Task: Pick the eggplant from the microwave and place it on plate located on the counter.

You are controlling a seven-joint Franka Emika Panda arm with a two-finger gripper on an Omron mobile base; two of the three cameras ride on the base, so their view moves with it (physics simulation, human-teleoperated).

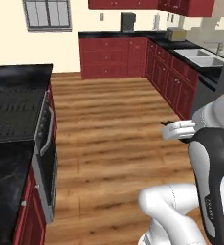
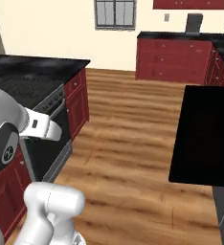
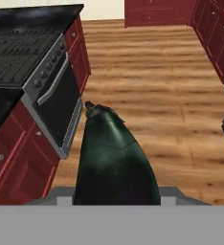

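Hand view: tool point(image 3: 116, 201) grips eggplant point(image 3: 115, 162) (stem outward).

Glossy dark-green eggplant point(image 3: 115, 160); matt wood-plank floor point(image 1: 118, 129); glossy black stone counter point(image 1: 8, 165).

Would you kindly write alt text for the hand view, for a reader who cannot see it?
A dark green-black eggplant fills the foreground, held in the pincer above a wooden floor. A black stove with an oven door sits among dark red cabinets on the left.
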